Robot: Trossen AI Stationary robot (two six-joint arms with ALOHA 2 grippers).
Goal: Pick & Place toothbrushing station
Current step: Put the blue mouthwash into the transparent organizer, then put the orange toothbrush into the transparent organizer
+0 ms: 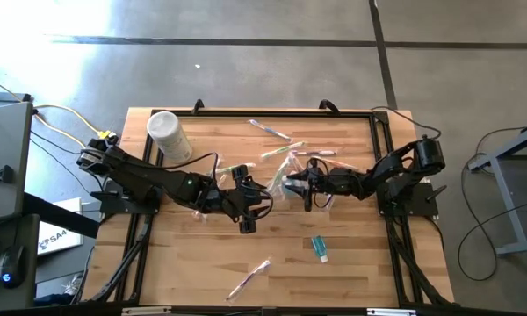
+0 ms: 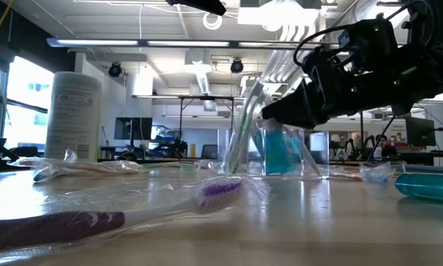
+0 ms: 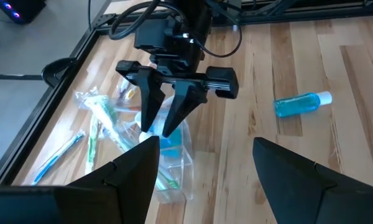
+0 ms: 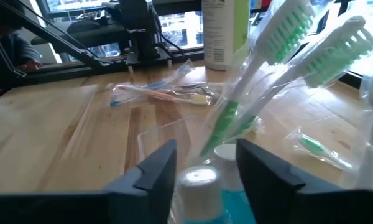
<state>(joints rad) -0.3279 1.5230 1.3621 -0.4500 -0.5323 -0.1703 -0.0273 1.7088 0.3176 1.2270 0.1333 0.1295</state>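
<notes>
While the holder sits mid-table, these lines give the scene:

Task's thing: the toothbrushing station (image 3: 173, 163), a small boxy holder of see-through clear plastic, stands upright on the wooden table (image 1: 351, 263) near the centre of the high view, a little right of middle. It carries green-handled toothbrushes in clear wrap (image 4: 280, 68) leaning out of it and two small bottles of blue liquid with white caps (image 4: 198, 182) inside.

Handling, as a judgement: thin and stiff plastic, light, smooth and likely slippery; top-heavy with the brushes tilted out, so it may tip or skate if nudged. A wall or rim looks the best hold, one finger inside and one outside, not the loose brushes.

Right gripper (image 3: 168, 109): centre of the left wrist view, reaching in nearly level at the holder's open top, its two dark fingers a narrow gap apart; whether they pinch anything I cannot tell. In its own view the white caps lie between the fingers.

Left gripper (image 3: 205, 171): bottom of its own view, fingers spread and empty, well above the table, left of the holder in the high view.

Around: a tall white cylindrical tub (image 1: 168, 136) upper left in the high view; a third blue bottle (image 1: 320, 247) lying below centre; wrapped toothbrushes (image 1: 268, 130) scattered near the top.
</notes>
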